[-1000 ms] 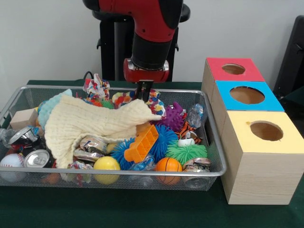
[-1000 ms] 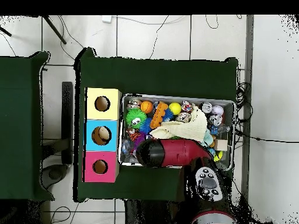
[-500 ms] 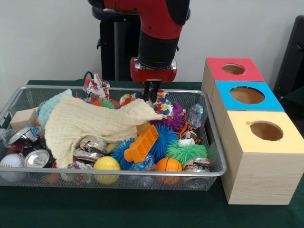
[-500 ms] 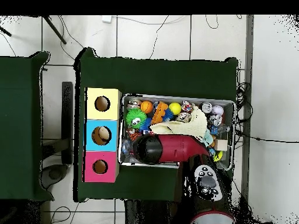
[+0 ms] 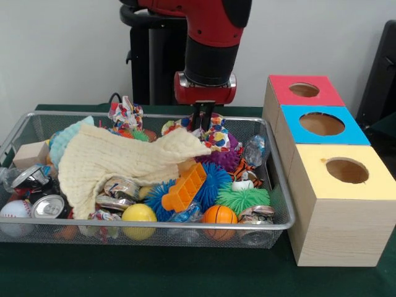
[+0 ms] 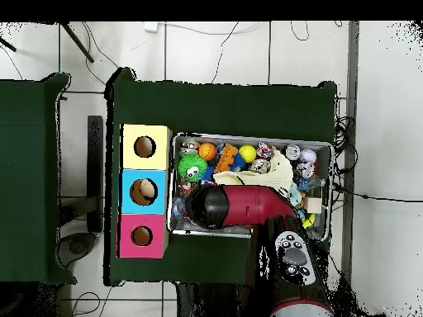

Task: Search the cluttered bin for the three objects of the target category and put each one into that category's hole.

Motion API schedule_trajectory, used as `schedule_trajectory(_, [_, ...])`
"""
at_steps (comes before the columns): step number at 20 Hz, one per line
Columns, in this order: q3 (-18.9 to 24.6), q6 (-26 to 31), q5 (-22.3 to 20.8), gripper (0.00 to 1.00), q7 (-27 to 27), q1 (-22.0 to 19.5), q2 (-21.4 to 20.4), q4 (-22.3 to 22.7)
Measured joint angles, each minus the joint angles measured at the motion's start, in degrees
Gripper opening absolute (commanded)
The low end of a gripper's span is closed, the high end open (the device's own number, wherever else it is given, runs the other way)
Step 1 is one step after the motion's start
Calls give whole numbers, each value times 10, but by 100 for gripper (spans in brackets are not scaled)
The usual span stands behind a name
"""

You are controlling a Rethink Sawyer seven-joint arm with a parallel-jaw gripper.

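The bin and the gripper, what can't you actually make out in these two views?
- Gripper: the front view does not show whether it is open or shut; overhead, the red arm covers it.
- Bin contents under the cream cloth: hidden in both views.
- Bin's far side overhead: the arm blocks it.
- Inside the red, blue and yellow box holes: too dark in the front view.

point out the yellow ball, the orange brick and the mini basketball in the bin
yellow ball (image 5: 138, 213), front view, middle of its top face
orange brick (image 5: 184, 187), front view, centre of its studded side
mini basketball (image 5: 219, 215), front view, upper middle, above the bin rim
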Motion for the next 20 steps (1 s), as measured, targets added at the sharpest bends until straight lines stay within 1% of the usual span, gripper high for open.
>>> schedule_trajectory(11, [13, 36, 20, 0, 0, 1, -19, -21])
schedule_trajectory(20, [17, 60, 30, 0, 0, 4, -34, -27])
